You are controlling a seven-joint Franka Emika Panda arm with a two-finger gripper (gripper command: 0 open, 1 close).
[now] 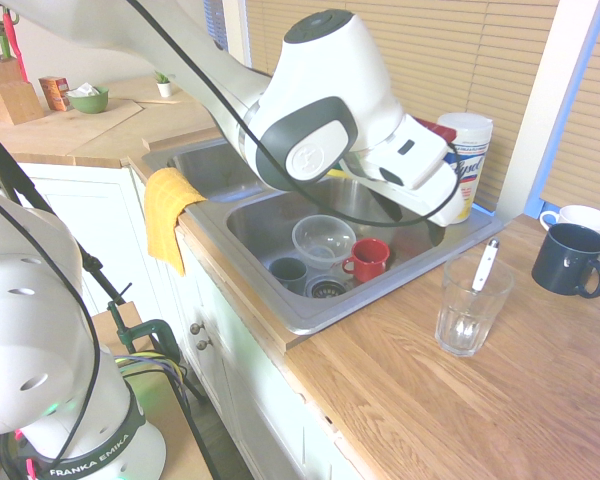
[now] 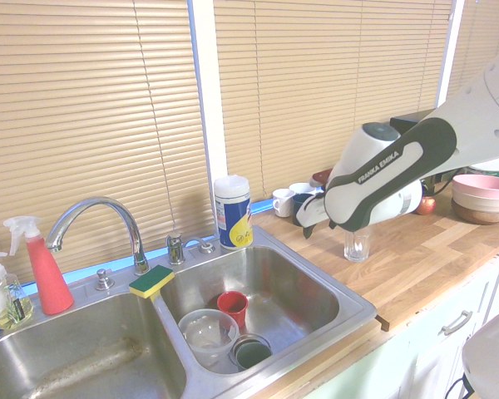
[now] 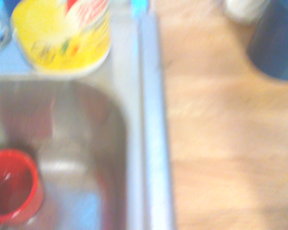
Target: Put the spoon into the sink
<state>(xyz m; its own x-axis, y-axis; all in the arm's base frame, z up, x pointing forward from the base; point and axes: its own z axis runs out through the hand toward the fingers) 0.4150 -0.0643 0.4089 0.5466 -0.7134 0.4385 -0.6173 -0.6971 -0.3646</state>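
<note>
In the first exterior view, your spoon (image 1: 486, 265) stood handle-up in the drinking glass (image 1: 464, 325), its long axis steep and slightly tilted, on the bench (image 1: 400, 410) beside the sink (image 1: 308, 322). It lay below the gripper, toward the bench side and away from the basins. You could read "Lysol" on the wipes tub (image 1: 469, 160) and "FRANKA EMIKA" on the arm's base.

In the second exterior view, you had the gripper (image 2: 319, 227) open and empty, near the glass but above it; the spoon couldn't be made out.

In the wrist view, the spoon was absent, and the tub's yellow label was too blurred to read.
</note>
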